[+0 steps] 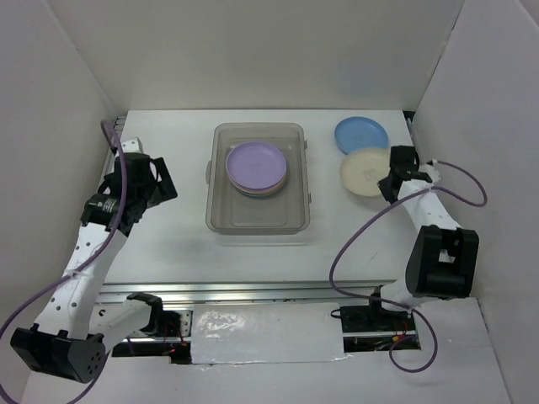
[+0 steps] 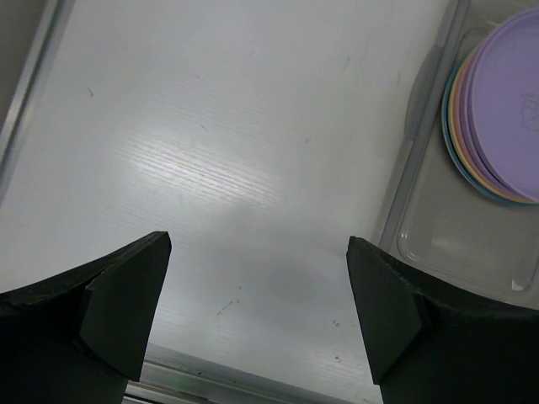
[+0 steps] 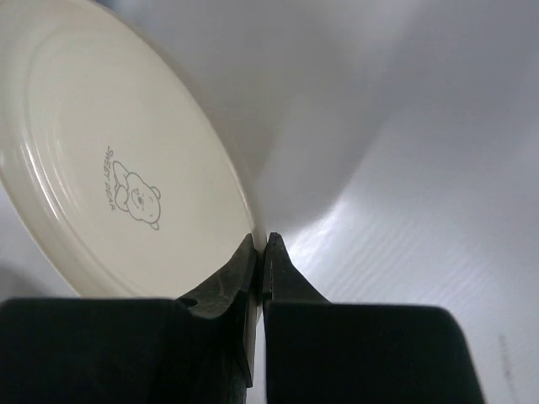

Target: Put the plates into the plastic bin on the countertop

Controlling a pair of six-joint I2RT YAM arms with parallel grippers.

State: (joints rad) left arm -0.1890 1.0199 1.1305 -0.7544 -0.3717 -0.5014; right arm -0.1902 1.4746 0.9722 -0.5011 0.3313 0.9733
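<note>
Grip: right gripper (image 3: 263, 246) has its jaws pressed together at the rim of the cream plate (image 3: 109, 151). I judge the rim pinched.
Plate location: lifted above the countertop (image 1: 168, 244), right of the plastic bin (image 1: 257, 227) and partly over the blue plate (image 1: 361, 134).
Left gripper (image 2: 257, 244): spread wide, empty, over bare counter left of the bin.
Bin contents: a stack topped by a lavender plate (image 1: 257, 164).
Doing it well: I'd move slowly, since the bite looks thin. I'd avoid dragging the blue plate, clear the bin wall, then lower flat.
Hard to see: how deep the bite is, and how many plates are stacked.
</note>
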